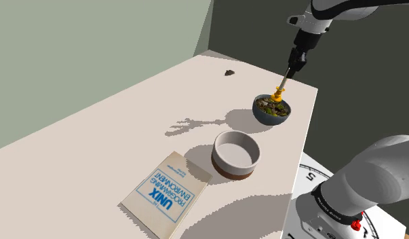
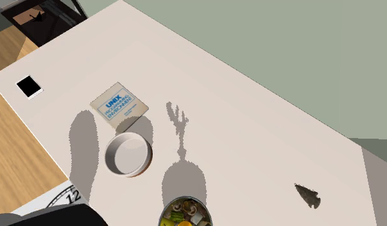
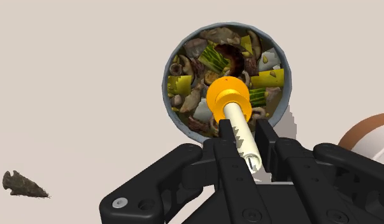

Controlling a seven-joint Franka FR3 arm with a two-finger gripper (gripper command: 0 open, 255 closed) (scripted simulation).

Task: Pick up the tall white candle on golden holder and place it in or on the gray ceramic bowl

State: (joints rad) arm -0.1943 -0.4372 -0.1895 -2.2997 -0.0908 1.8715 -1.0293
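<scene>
Pale table [image 1: 114,136] carries a UNIX book [image 1: 165,193], white bowl [image 1: 230,164] beside it, grey food-filled bowl [image 1: 269,119], small dark arrowhead-shaped stone [image 1: 229,72].

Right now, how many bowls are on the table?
2. A grey bowl of food sits by the table edge, beneath the candle clasped in the gripper. A white bowl with a brown base stands between it and the book.

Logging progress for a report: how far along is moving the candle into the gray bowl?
Done: the candle is picked up, clasped by the gripper. In hand: its golden holder hangs over the gray bowl of food; whether it touches is unclear. Left: release and withdraw.
</scene>
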